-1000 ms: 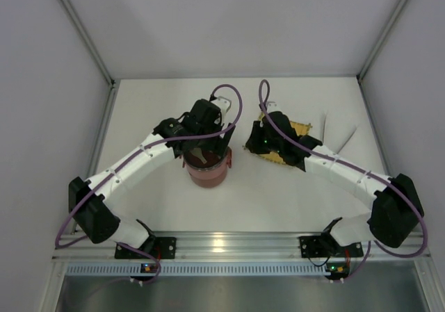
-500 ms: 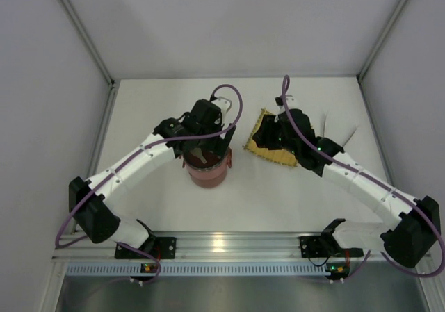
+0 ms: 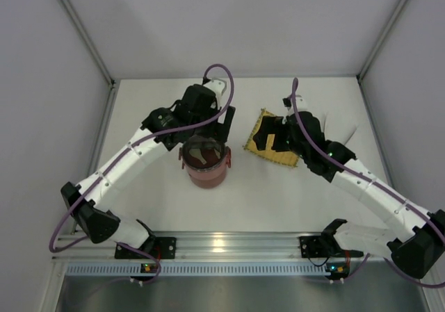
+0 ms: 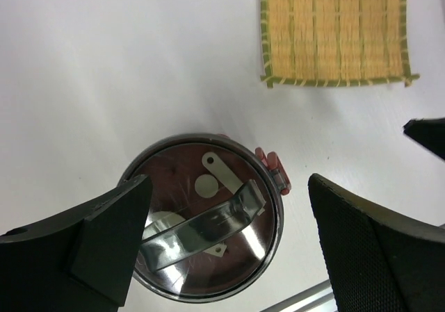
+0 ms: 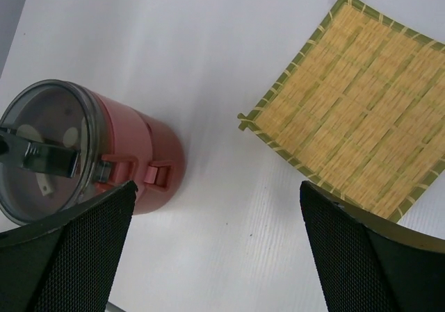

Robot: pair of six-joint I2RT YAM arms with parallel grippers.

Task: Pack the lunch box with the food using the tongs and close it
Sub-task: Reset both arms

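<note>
Left claw (image 4: 229, 187) gapes — lunch box (image 4: 177, 176) just beneath.

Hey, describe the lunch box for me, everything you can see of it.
The lunch box is a round, dark-red stacked container standing upright on the white table. A grey, see-through domed lid closes the top, and a bent metal strap shows across it. Small red clasps stick out at the side. It sits left of the yellow woven mat, apart from it. Nothing touches it: the left gripper hangs above, fingers open.
</note>
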